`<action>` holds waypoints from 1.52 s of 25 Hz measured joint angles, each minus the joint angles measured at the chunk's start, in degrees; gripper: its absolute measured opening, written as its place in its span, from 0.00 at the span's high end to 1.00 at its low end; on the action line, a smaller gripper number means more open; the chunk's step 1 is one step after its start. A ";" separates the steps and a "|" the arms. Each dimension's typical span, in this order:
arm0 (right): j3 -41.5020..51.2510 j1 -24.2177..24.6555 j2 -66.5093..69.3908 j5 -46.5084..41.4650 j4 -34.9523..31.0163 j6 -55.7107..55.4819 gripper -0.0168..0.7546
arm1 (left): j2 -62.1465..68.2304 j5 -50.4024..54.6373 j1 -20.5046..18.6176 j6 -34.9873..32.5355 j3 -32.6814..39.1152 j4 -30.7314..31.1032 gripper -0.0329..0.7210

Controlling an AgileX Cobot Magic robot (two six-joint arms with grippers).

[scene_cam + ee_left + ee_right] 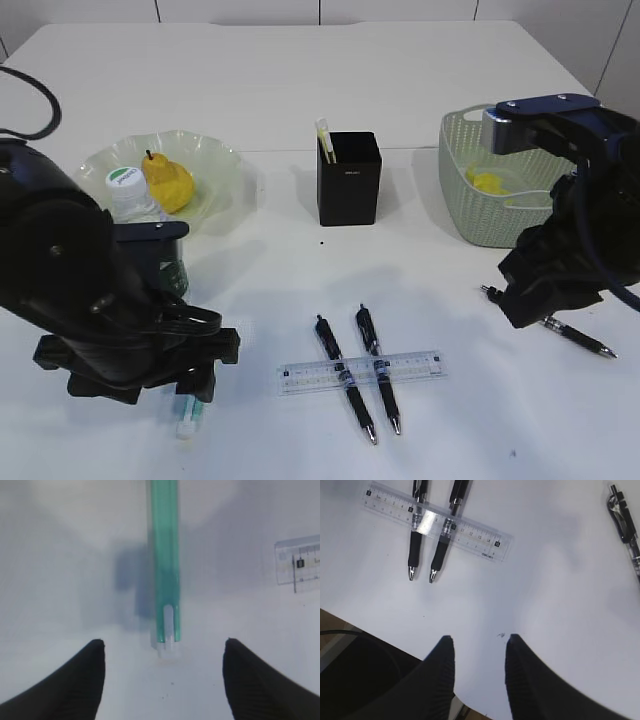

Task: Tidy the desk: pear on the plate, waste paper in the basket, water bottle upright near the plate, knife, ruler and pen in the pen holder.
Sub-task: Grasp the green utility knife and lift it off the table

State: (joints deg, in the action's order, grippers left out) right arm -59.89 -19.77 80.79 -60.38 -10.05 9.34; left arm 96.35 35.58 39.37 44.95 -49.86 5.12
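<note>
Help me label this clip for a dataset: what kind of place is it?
Probably a staged office-desk set-up in a lab: a large plain white tabletop, a small black square pen holder, black click pens across a clear plastic ruler, white wall panels behind.

Pale wall panels (400,10) split by thin dark vertical seams run across the top of the frame; in the lower left of the right wrist view, a brown floor strip (332,625) shows

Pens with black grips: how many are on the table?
3. Two pens lie across the ruler; a third pen lies beside the right arm. More may be hidden.
</note>
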 joint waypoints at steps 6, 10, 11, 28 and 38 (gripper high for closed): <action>0.00 0.00 0.00 0.33 0.00 0.08 0.64 | 4.12 -2.31 0.00 0.05 -0.29 -0.91 0.27; 0.00 0.00 0.00 0.46 0.00 0.08 0.64 | 6.24 -3.82 0.00 0.05 -0.38 -0.95 0.27; 0.00 0.00 0.00 0.46 0.00 0.08 0.64 | 6.61 -4.12 0.00 0.05 -0.38 -0.95 0.27; 0.00 0.00 0.00 0.86 0.22 0.08 0.64 | 9.01 -6.19 0.00 0.05 -0.52 -0.95 0.39; 0.00 0.00 0.00 0.90 0.22 0.08 0.64 | 9.51 -5.01 0.00 0.13 -0.56 -1.86 0.50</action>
State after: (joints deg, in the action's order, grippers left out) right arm -59.89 -19.77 80.79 -59.48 -9.83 9.42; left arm 105.86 30.58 39.37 45.09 -50.42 3.27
